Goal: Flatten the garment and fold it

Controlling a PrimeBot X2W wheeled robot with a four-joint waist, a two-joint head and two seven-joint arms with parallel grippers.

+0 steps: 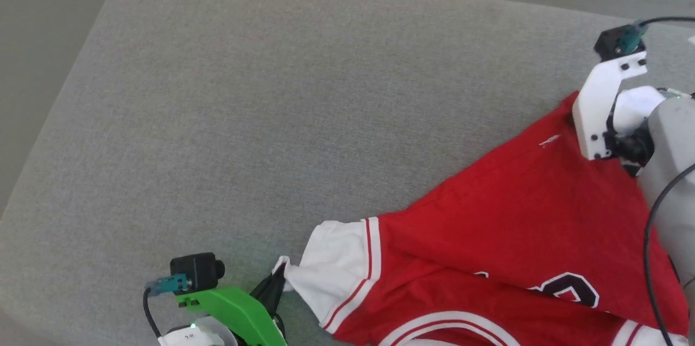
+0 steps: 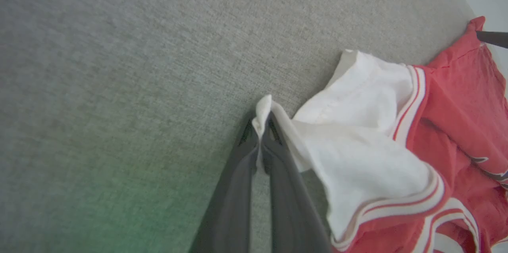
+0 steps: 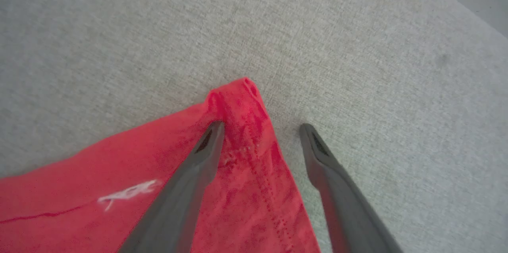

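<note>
Since the red jersey T-shirt (image 1: 516, 210) lies bunched at the near-right of the grey upholstered surface (image 1: 244, 118) and runs off the head view's bottom and right edges, you're early in the flatten stage.

- Left gripper (image 2: 260, 126): jaws closed, pinching the edge of 1 white sleeve (image 2: 357, 138). The cloth pokes out past the fingertips and the sleeve is drawn out toward the left.
- Right gripper (image 3: 262, 130): jaws wide apart, gripping nothing. 1 finger sits over the red hem corner (image 3: 238, 98), the other over bare grey fabric beside it. I can't tell if either tip touches down.
- Body: a red layer is doubled diagonally over the front, hiding most of the black print (image 1: 570, 286). Only part of a numeral shows.
- The 2nd sleeve's striped trim (image 1: 624, 332) peeks out at the bottom right, tucked under.

Done, as I judge it: 1 sleeve caught and that hem corner laid out on the surface.

Left: undo the diagonal overlap, spread the body flat with both sleeves out, then every actual fold. There's plenty of free surface to the left for the spread.
</note>
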